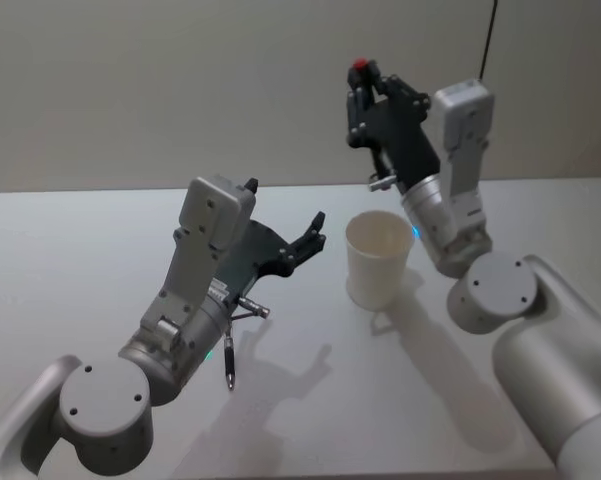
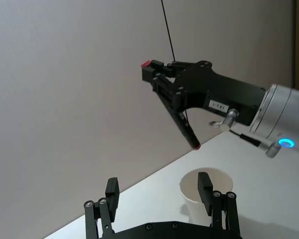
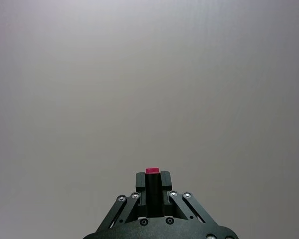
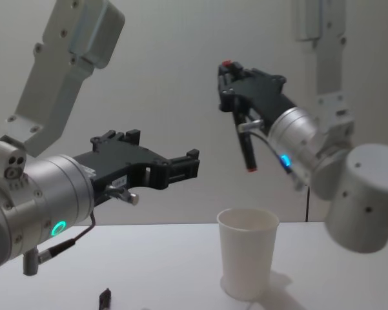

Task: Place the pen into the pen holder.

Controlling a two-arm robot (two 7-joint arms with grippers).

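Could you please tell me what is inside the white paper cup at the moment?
Nothing shows inside the paper cup: just bare white inner wall below the rim. Its bottom is hidden. The pen hangs above it in the right gripper.

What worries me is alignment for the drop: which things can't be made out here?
The pen: right wrist view, the right hand hides all but its red end and a length of its black body.
The pen holder: left wrist view, the left hand covers its base.
A dark stick on the table: head view, beside the left arm, too small to identify.
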